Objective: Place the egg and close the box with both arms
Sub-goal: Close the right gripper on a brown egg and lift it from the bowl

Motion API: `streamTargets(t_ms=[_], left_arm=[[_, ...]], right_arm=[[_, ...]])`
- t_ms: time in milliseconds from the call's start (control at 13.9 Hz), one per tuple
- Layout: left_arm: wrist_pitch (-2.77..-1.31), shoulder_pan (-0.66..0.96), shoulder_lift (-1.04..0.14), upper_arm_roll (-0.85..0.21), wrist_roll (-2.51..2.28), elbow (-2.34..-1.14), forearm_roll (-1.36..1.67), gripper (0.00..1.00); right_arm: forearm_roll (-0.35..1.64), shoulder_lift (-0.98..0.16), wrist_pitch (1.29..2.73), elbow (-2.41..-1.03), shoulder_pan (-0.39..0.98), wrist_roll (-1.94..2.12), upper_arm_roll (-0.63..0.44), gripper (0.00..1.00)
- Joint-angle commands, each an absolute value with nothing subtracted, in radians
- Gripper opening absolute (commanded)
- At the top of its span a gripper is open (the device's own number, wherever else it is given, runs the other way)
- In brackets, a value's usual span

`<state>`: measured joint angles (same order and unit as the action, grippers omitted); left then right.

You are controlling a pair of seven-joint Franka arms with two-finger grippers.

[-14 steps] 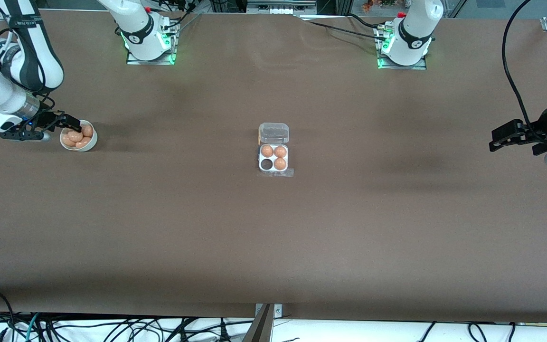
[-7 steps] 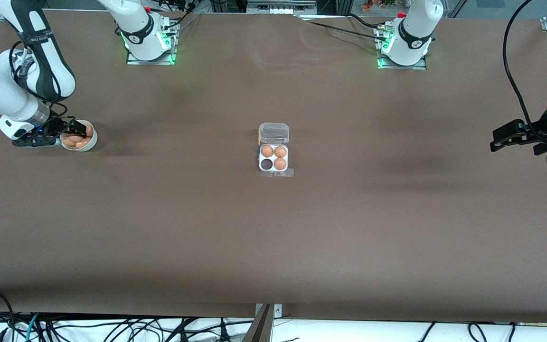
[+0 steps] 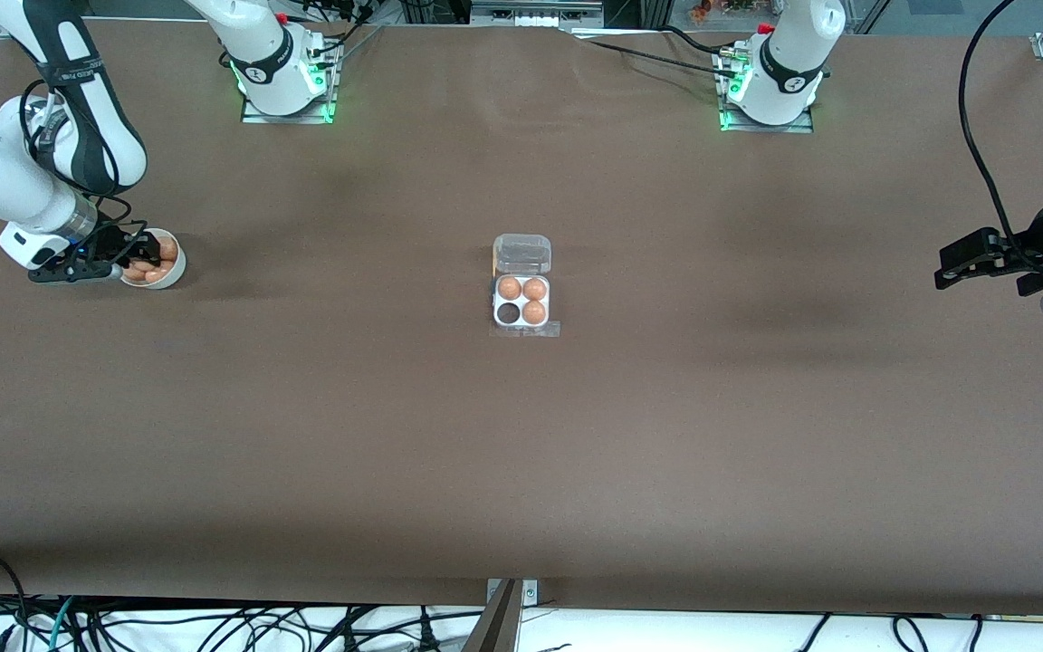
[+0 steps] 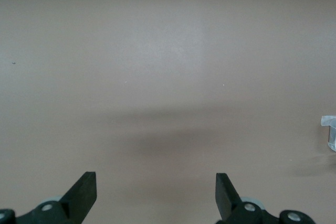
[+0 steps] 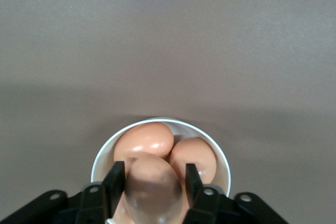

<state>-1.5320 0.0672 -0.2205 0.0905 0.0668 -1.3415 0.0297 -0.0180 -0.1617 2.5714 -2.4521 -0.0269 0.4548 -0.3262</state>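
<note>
We note the right gripper (image 3: 137, 260) lowered into the round white bowl (image 3: 170, 277), which sits near the table (image 3: 521, 453) edge at the right arm's end. The right arm comes down from its base, elbow folded, wrist angled toward the bowl. In the right wrist view its fingers (image 5: 116, 178) stand on either side of one egg (image 5: 152, 184) and are closing: not yet clamped on that egg. Two more eggs (image 5: 144, 141) lie in the bowl just beside it, touching.

The box (image 3: 521, 302) sits near the middle of the table, well apart from both grippers. Its clear lid (image 3: 521, 253) lies open, folded back toward the bases. We count three eggs in its cups; the fourth cup (image 3: 509, 313), in the corner nearer the front camera and toward the right arm's end, shows dark.

The left gripper (image 3: 945, 271) hangs over the table edge at the left arm's end, forearm level; this arm waits. In the left wrist view its fingers (image 4: 84, 190) stand wide apart over bare table, holding nothing.
</note>
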Motion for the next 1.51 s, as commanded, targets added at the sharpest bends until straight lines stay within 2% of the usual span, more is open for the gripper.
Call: streamTargets(t_ms=[0,72,144,288,719,791,1150,1438], left_arm=[[-1.525,0.066,-0.219,0.089,0.060,-1.335,0.017,1.00],[-1.525,0.066,-0.219,0.089,0.060,-1.335,0.017,1.00],[-1.525,0.066,-0.219,0.089,0.060,-1.335,0.017,1.00],[-1.525,0.066,-0.219,0.087,0.060,-1.335,0.017,1.00],[-1.525,0.066,-0.219,0.089,0.060,-1.335,0.017,1.00],[-1.525,0.066,-0.219,0.089,0.060,-1.333,0.017,1.00],[-1.525,0.066,-0.219,0.089,0.060,-1.335,0.017,1.00],[-1.525,0.066,-0.219,0.089,0.060,-1.333,0.017,1.00]], right_arm=[[-0.018,-0.153,2.554,-2.457,-0.028,0.471,-0.319,0.47],[-0.018,-0.153,2.554,-2.457,-0.028,0.468,-0.307,0.47],[-0.017,-0.153,2.554,-2.457,-0.028,0.466,-0.304,0.42],[-0.017,-0.156,2.551,-2.459,-0.028,0.466,-0.302,0.43],[-0.018,-0.155,2.516,-2.425,-0.026,0.469,-0.279,0.38],[-0.018,-0.155,2.484,-2.404,-0.026,0.468,-0.279,0.35],[-0.003,-0.170,2.214,-2.225,0.003,0.450,-0.278,0.35],[0.053,-0.268,1.936,-1.996,0.107,0.278,-0.278,0.36]])
